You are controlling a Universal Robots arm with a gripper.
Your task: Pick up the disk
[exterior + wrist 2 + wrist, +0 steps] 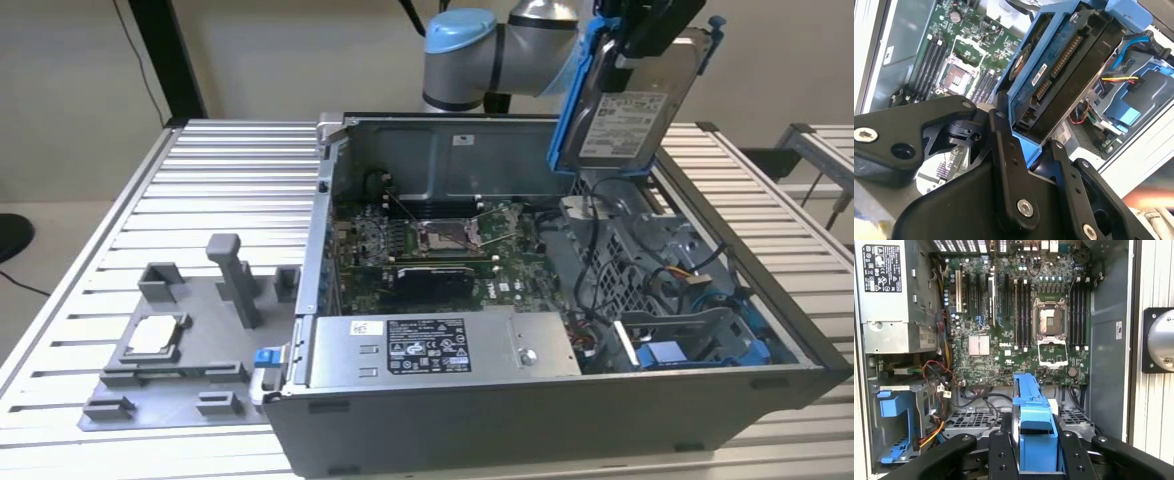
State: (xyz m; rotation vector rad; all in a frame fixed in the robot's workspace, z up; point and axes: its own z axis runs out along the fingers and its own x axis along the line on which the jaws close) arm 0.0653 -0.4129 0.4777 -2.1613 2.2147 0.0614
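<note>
The gripper [650,40] is holding the disk [627,110] in the air above the open case [534,400], fingers clamped on the disk's upper end. In the exterior view the disk is hanging nearly upright, label facing the camera, its blue frame [570,100] running down the edge on the exterior view's left. Its lower edge is sitting clear above the case's rear wall and the drive bay [694,330]; nothing is touching it there.

In the second wrist view the black fingers [1009,165] are pressing against both sides of the disk [1064,65], with the connector edge showing between them. In the first wrist view the frame [1034,425] is standing between the two fingers [999,455], over the board [1019,315].

Inside the case, the board is lying flat with an uncovered socket [441,235]; the power supply [441,345] is lining the near wall. Loose cables [627,210] are trailing beneath the disk. Outside the case, on the exterior view's left, a grey fixture [187,340] is resting on the slatted table [214,180], well apart from the disk.
</note>
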